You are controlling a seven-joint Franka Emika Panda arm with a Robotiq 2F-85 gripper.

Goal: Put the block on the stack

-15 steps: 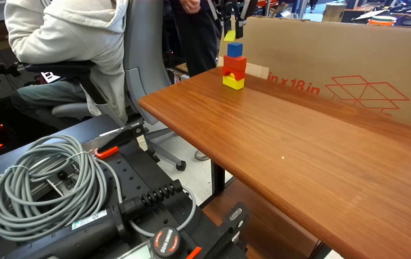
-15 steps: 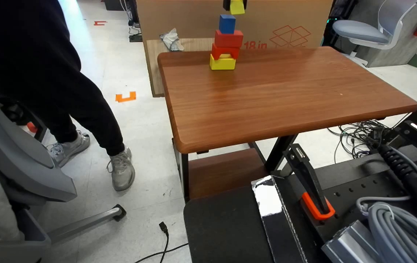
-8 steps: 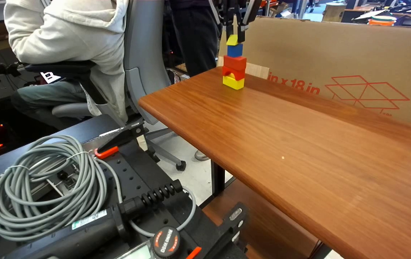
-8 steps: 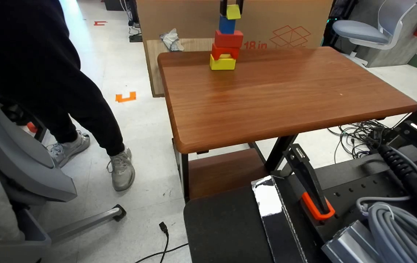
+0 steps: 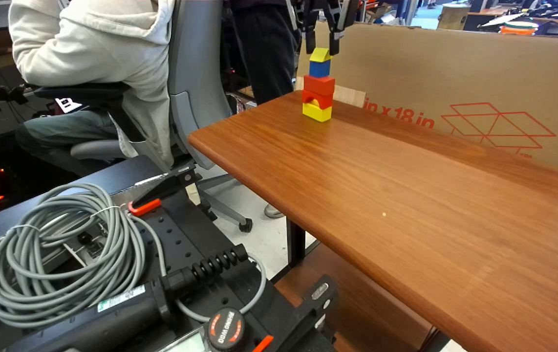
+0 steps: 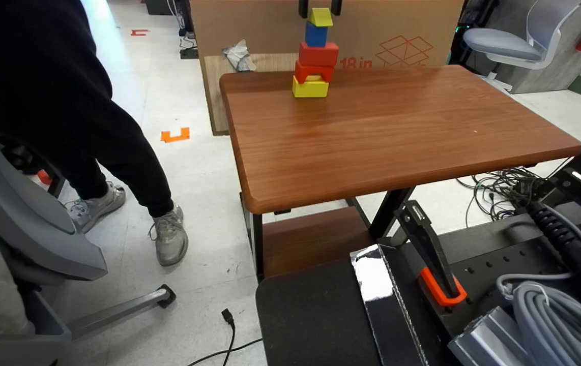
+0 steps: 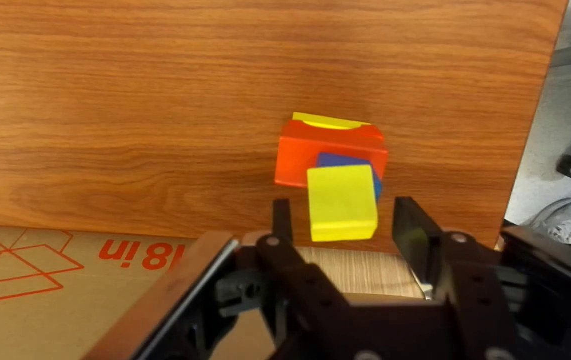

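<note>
The yellow block (image 5: 320, 55) rests on the blue top piece of the stack (image 5: 318, 86); it has a sloped, wedge-like face. In an exterior view the block (image 6: 321, 18) sits on the blue piece above the red pieces and yellow base of the stack (image 6: 318, 54). In the wrist view the block (image 7: 343, 197) covers most of the blue piece, with the stack's red piece (image 7: 294, 161) below. My gripper (image 5: 322, 50) is open, its fingers on either side of the block. In the wrist view, gaps show between the block and both fingers of the gripper (image 7: 341, 205).
The stack stands on the wooden table (image 5: 406, 195) near its far edge. A large cardboard box (image 5: 455, 78) stands behind that edge. A person in dark trousers (image 6: 66, 101) stands beside the table. Coiled grey cable (image 5: 69, 254) lies on a black bench.
The block came down from above the stack onto the blue piece. It looked tilted between the fingers half a second ago and sits flatter now. The fingers have spread apart and let go.
</note>
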